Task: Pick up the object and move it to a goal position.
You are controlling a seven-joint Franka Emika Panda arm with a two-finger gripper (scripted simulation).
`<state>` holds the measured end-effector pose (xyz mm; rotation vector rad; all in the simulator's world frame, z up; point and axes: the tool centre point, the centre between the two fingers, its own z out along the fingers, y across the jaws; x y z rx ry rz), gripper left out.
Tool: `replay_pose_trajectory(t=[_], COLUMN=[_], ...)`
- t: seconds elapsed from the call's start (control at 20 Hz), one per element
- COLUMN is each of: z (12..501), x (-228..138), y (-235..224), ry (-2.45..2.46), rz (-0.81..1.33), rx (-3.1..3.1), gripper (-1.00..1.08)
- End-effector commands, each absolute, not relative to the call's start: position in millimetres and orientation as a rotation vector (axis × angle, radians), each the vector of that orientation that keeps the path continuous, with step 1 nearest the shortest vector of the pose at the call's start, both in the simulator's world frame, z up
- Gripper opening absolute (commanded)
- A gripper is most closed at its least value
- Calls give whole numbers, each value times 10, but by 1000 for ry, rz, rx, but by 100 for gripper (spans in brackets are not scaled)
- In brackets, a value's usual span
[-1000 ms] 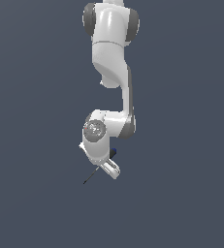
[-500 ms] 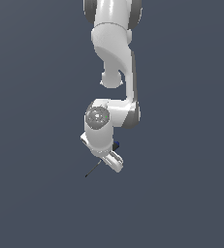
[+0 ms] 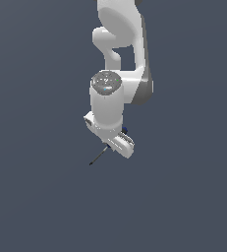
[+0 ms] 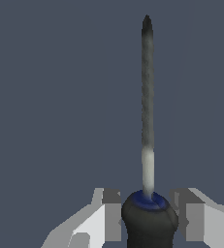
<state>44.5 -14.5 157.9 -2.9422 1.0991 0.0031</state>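
Note:
The screwdriver has a black handle [image 4: 150, 225], a blue collar and a thin dark shaft [image 4: 147, 97] that points away from the wrist. My gripper [image 4: 147, 213] is shut on the handle, with one grey finger [image 4: 111, 213] on each side of it. In the exterior view the gripper [image 3: 113, 144] hangs under the white arm, and the screwdriver's shaft [image 3: 99, 156] sticks out down and toward the exterior view's left. A blue bit of the tool [image 3: 125, 130] shows behind the hand. No goal marker shows in either view.
Only the white arm [image 3: 119, 59], the screwdriver and a plain dark grey background show in both views. No surface, edge or other object is visible.
The gripper has risen in the exterior view with the screwdriver still held. The arm's wrist has swung up and looks larger in the picture.

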Motion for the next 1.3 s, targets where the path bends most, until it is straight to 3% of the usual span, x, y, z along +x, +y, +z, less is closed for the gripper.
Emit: replay_pose_trajectory(t=[0.0, 0.7, 1.25], z=[1865, 3209, 3506], x=[366, 30, -17], y=[-74, 259, 343], ry=[1099, 1100, 1099], rz=[1, 0, 0], rx=[-2942, -2943, -2943], gripper=[-100, -100, -100])
